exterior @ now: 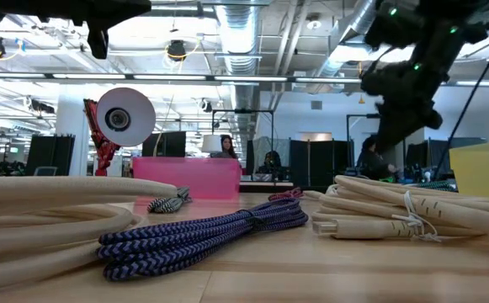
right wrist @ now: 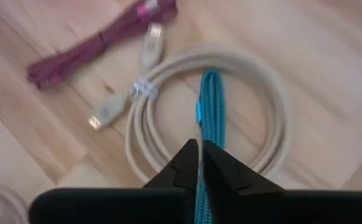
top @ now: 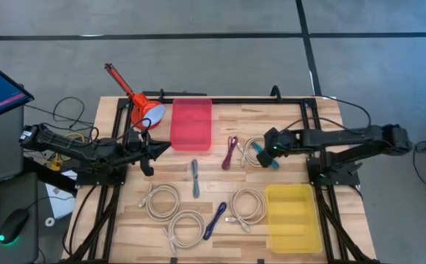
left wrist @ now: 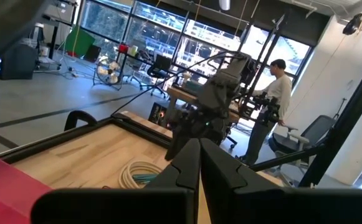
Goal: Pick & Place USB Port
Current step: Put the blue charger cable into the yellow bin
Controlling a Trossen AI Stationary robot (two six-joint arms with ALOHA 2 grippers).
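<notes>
Pink bin (top: 191, 123), yellow bin (top: 293, 218), both empty

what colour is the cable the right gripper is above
Teal, with a braided look. The right gripper is above the cable; the right wrist view shows it best.

We see two black jointed arms; the left gripper (left wrist: 199, 163) and right gripper (right wrist: 200, 163) end in dark, wedge-shaped fingers, with small green lights on the right arm.
</notes>
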